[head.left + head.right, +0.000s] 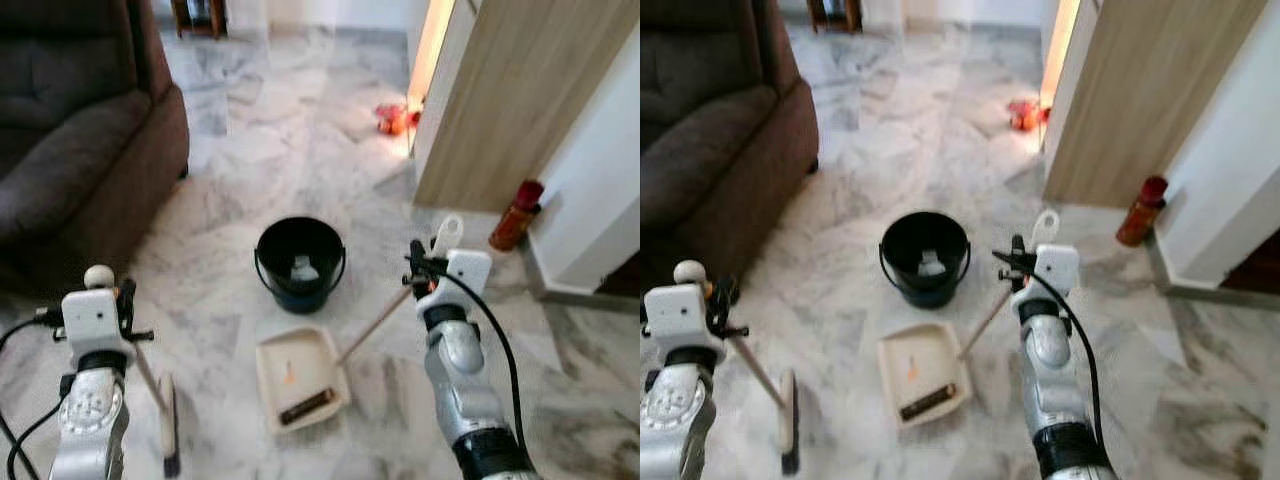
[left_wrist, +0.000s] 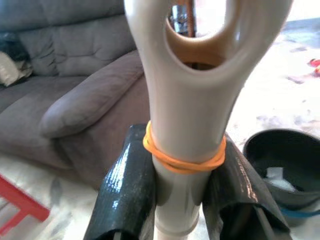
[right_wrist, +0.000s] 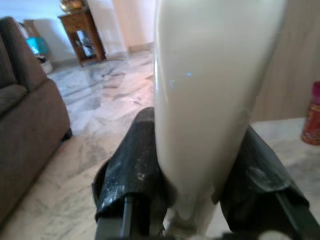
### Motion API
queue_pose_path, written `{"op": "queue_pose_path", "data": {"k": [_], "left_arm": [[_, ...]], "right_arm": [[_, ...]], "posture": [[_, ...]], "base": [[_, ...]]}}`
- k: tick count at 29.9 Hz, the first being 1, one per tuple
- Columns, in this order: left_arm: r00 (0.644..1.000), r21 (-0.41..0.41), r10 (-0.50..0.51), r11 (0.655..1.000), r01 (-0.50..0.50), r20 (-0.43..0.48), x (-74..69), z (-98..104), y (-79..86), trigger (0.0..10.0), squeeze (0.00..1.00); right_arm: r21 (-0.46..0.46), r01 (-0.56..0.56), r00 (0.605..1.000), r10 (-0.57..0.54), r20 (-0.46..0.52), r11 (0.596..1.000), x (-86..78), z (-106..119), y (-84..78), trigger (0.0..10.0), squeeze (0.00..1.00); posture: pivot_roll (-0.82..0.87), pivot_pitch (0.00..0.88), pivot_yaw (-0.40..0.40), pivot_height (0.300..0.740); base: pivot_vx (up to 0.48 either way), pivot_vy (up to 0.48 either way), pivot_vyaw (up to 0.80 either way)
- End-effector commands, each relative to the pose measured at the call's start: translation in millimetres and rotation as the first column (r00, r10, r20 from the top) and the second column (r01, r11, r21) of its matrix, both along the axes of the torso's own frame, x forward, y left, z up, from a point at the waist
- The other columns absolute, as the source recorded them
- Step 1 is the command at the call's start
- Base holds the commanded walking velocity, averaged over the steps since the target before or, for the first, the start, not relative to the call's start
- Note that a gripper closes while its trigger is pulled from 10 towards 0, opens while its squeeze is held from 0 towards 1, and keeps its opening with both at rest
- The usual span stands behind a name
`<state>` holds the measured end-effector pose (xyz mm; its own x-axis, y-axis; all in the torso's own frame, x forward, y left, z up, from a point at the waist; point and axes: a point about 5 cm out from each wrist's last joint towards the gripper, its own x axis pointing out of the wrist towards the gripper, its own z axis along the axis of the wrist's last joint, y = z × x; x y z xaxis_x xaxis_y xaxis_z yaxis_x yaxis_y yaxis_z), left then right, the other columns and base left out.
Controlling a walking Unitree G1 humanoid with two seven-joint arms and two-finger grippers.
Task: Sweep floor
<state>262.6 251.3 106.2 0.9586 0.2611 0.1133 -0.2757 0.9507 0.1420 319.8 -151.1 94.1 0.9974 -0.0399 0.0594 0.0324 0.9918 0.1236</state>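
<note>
Both my grippers hold sweeping tools on the marble floor point(image 1: 250, 130).

Sofa point(image 1: 70, 130) at 10 o'clock, black bucket point(image 1: 300, 262) at 12, cream dustpan point(image 1: 300, 378) just below it w/ debris inside. My right gripper point(image 3: 192, 185) is clamped on the dustpan handle point(image 1: 378, 325) at 3 o'clock; left gripper point(image 2: 182, 192) grips the broom handle point(image 2: 192, 115), broom head point(image 1: 170, 425) at 7 o'clock.

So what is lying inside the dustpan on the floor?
In the dustpan lie a dark stick-shaped piece and a small orange scrap. Nothing covers its tray.
</note>
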Motion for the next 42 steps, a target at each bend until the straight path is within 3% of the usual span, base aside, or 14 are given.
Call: {"op": "queue_pose_path", "data": {"k": [1,24,42], "left_arm": [[0.999,0.026,0.010,1.000,-0.010,0.033,0.4,9,5.6,10.0,0.00],[0.998,0.027,-0.001,1.000,-0.001,0.057,1.8,12,4.9,10.0,0.00],[0.999,0.044,-0.011,0.999,0.008,0.050,2.2,12,5.1,10.0,0.00]], "right_arm": [[-0.015,-0.002,0.998,0.003,0.062,1.000,5.9,16,1.1,10.0,0.00],[-0.019,0.004,0.995,-0.002,0.104,1.000,6.4,28,1.1,10.0,0.00],[-0.034,0.002,0.982,0.005,0.191,0.999,-7.5,54,0.2,10.0,0.00]], "posture": [[0.14,0.082,0.007,0.740],[0.14,0.084,0.007,0.740],[0.14,0.099,0.015,0.740]], "base": [[0.337,0.000,0.00],[0.029,0.000,0.00],[0.000,0.000,0.00]]}}
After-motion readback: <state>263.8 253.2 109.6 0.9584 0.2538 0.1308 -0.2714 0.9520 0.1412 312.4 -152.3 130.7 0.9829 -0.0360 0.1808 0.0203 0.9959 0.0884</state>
